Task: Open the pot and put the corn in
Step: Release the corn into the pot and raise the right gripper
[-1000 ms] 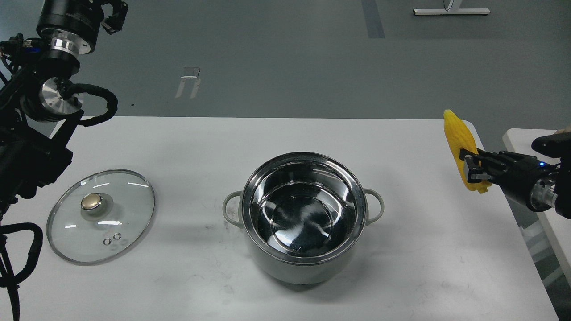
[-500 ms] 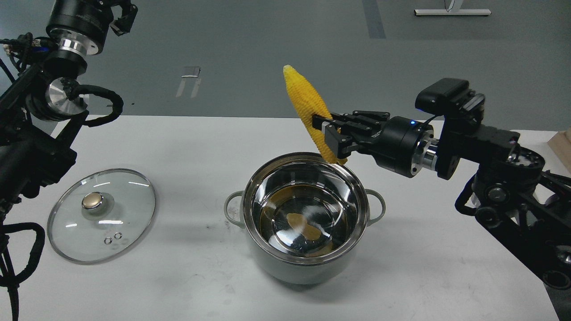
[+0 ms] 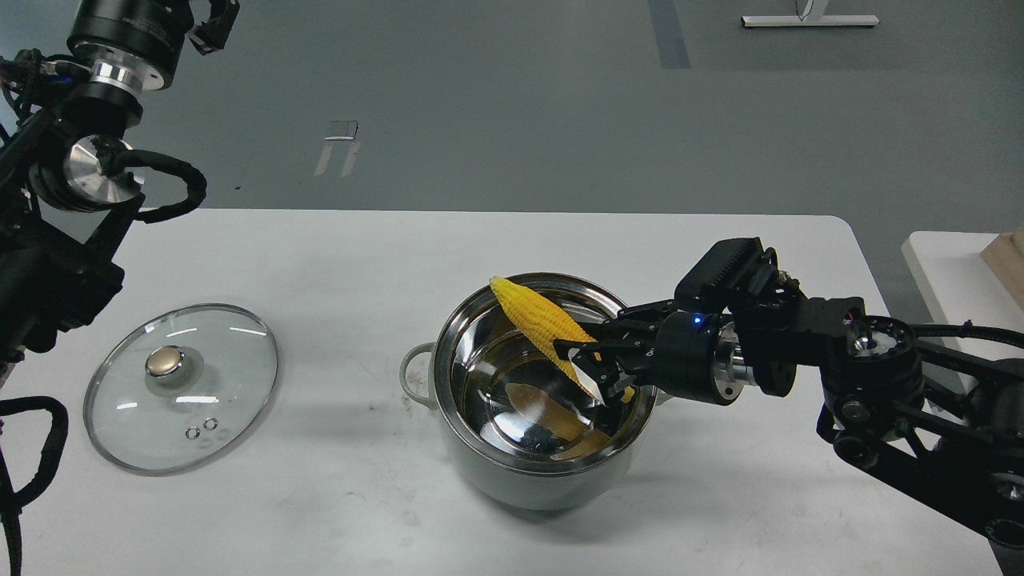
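Observation:
The steel pot (image 3: pixel 480 472) stands open at the middle of the white table, its shiny inside showing a yellow reflection. My right gripper (image 3: pixel 588 370) reaches in over the pot's right rim and is opening to let go of the yellow corn (image 3: pixel 534 322). The corn is tilted, its tapered tip up at the pot's far rim, its lower end inside the pot mouth. My left arm stands raised at the far left; its gripper (image 3: pixel 210 18) is high at the top edge, away from the pot, and too dark to read.
The round glass lid (image 3: pixel 181 388) with a gold knob lies flat on the table (image 3: pixel 336 264) left of the pot. A second table edge (image 3: pixel 952 264) with a wooden block shows at the far right.
My right gripper has carried the corn from the table's right edge leftward over the pot, then lowered it into the pot mouth. The left arm barely shifted.

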